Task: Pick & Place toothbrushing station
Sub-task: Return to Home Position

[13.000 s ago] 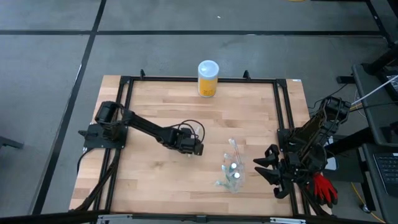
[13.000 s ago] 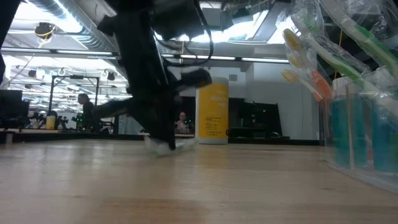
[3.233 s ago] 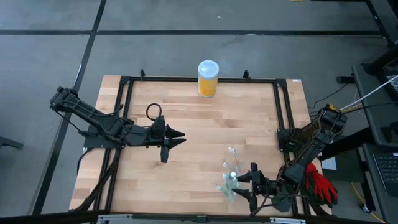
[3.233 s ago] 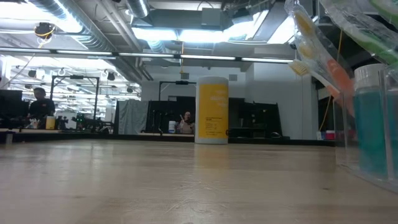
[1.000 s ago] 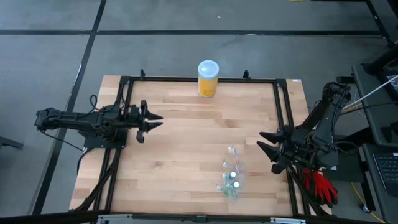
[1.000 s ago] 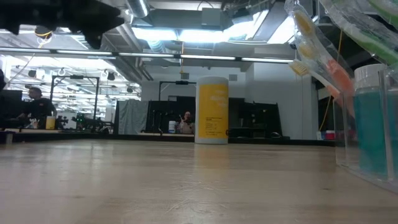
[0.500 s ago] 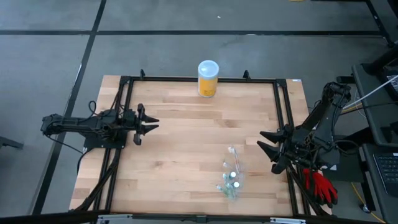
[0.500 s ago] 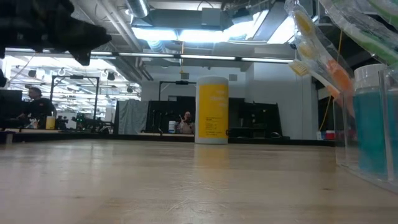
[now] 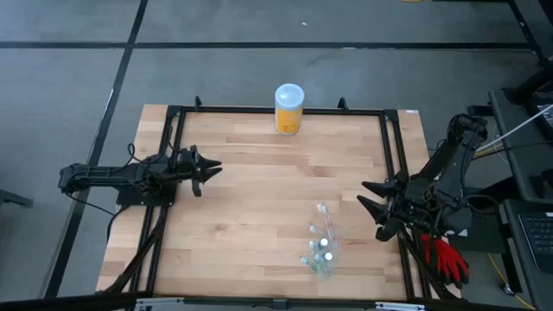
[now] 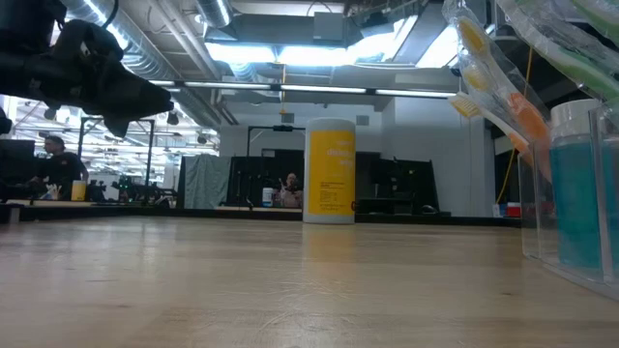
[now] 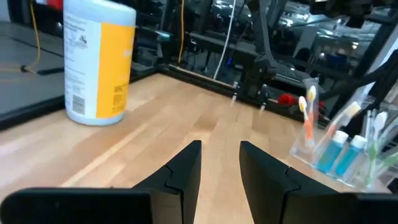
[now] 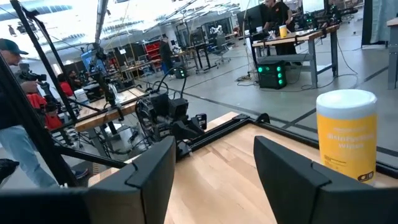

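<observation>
Both left gripper [image 11: 219, 147] and right gripper [image 12: 214, 140] hold jaws spread; low view crops the toothbrushes [image 10: 467, 48].

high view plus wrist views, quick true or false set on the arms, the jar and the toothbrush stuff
1. The left gripper is open and holds nothing. True.
2. The yellow jar lies on its side mid-table. False: it stands upright at the far edge of the table.
3. The toothbrushes stand in the clear holder. True.
4. The right gripper is shut on a toothbrush. False: it is open and empty, hanging at the table's right side, apart from the holder.
5. The holder sits closer to the left arm. False: it is on the right half, nearer the right arm.
</observation>
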You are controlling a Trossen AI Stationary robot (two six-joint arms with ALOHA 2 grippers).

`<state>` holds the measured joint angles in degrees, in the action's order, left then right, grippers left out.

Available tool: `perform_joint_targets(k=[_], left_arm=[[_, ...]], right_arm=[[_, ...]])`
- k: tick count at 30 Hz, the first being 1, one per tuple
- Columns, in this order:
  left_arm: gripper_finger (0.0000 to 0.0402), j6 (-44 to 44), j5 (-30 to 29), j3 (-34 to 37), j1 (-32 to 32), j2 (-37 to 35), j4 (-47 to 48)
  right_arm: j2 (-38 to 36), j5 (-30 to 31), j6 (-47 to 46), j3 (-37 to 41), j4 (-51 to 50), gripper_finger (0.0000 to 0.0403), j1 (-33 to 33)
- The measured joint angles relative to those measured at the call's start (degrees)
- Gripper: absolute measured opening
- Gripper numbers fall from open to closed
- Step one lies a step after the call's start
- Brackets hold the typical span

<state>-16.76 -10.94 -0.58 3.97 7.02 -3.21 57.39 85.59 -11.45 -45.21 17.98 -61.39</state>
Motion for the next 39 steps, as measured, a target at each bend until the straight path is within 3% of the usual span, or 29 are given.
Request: perform_joint_targets(k=[6, 11, 16, 20, 28, 39], left_arm=[[0.0106, -1.1, 0.3, 0.0, 0.0, 0.0, 0.4], [0.0106, -1.1, 0.3, 0.0, 0.0, 0.0, 0.4], [0.0106, -1.1, 0.3, 0.0, 0.0, 0.0, 0.4], [0.0106, -1.1, 0.3, 0.0, 0.0, 0.0, 0.4], [0.0106, -1.1, 0.3, 0.0, 0.0, 0.0, 0.4], [0.0106, -1.1, 0.3, 0.0, 0.0, 0.0, 0.4]], right_arm=[[1.2, -1.0, -1.4, 0.0, -0.8, 0.022, 0.6], [4.5, -2.8, -5.3, 0.0, -7.1, 0.022, 3.2], [7.8, -12.8, -16.5, 0.0, -16.9, 0.022, 7.8], [10.1, -22.6, -17.9, 0.4, -21.4, 0.022, 13.9], [-1.1, -38.6, -7.3, 13.1, -10.5, 0.022, 26.6], [-16.9, -54.9, -3.9, 31.5, -6.2, 0.022, 35.9]])
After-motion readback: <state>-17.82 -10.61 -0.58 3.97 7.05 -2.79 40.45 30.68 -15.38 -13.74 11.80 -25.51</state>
